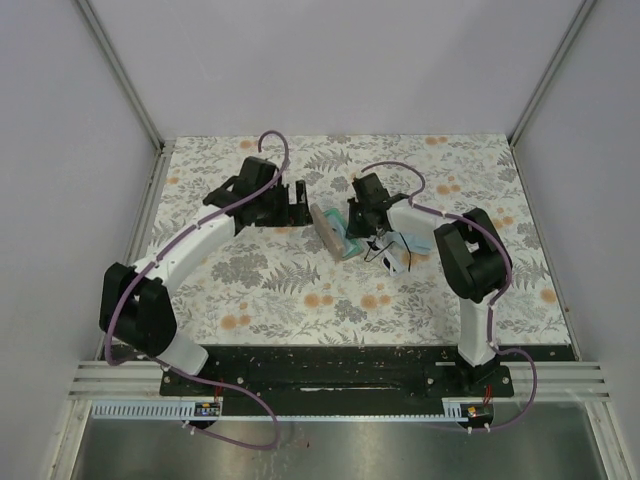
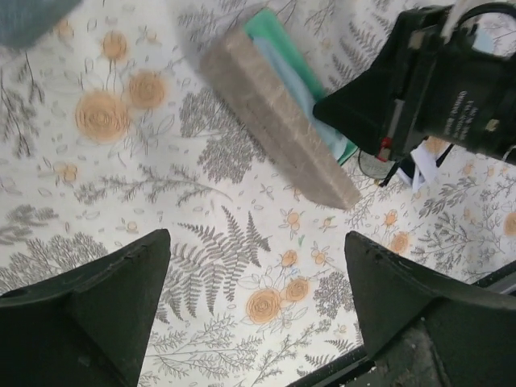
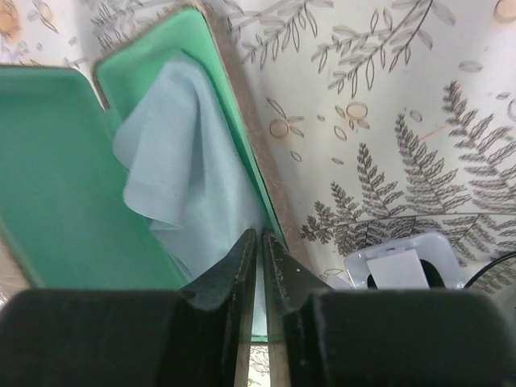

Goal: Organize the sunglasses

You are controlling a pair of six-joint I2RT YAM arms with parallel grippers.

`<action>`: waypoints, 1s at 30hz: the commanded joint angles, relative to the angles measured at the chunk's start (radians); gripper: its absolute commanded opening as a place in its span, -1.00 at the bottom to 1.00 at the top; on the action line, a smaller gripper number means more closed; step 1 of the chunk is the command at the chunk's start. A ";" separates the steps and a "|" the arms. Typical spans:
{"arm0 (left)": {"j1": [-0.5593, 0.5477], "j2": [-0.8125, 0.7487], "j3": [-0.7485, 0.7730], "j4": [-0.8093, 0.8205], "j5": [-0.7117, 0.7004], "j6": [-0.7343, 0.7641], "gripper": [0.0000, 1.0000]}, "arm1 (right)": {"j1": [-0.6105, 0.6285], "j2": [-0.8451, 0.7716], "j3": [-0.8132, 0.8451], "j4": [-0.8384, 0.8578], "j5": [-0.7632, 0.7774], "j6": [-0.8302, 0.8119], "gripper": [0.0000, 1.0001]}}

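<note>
**Left claw spread, right claw at the open case**

The left claw (image 2: 256, 242) hangs wide open and empty over the floral tabletop (image 1: 300, 290). To its right lies the tan case (image 2: 274, 113), open, with a light blue cloth (image 3: 193, 161) on its green lining. The right claw (image 3: 260, 238) is clenched almost together at the cloth's edge. The sunglasses (image 2: 372, 164) lie outside, just right of the case and half hidden. They are apparently not yet packed. The next move brings the left claw in to the case.

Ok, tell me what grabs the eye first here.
An open tan case with bright green lining sits mid-table, a pale blue cloth crumpled inside. The right arm reaches over it, jaws nearly closed at the cloth's edge; the left arm, jaws wide, hangs just left of the case.
</note>
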 commanded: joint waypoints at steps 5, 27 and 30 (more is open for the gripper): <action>0.042 -0.104 -0.261 0.236 0.142 -0.118 0.84 | 0.034 -0.078 -0.144 0.031 -0.073 0.075 -0.68; 0.042 0.010 -0.266 0.353 0.216 -0.193 0.81 | 0.040 -0.098 0.055 -0.167 0.126 -0.046 -0.22; 0.044 0.007 -0.269 0.344 0.206 -0.190 0.81 | 0.034 -0.058 0.087 -0.174 0.140 -0.061 -0.22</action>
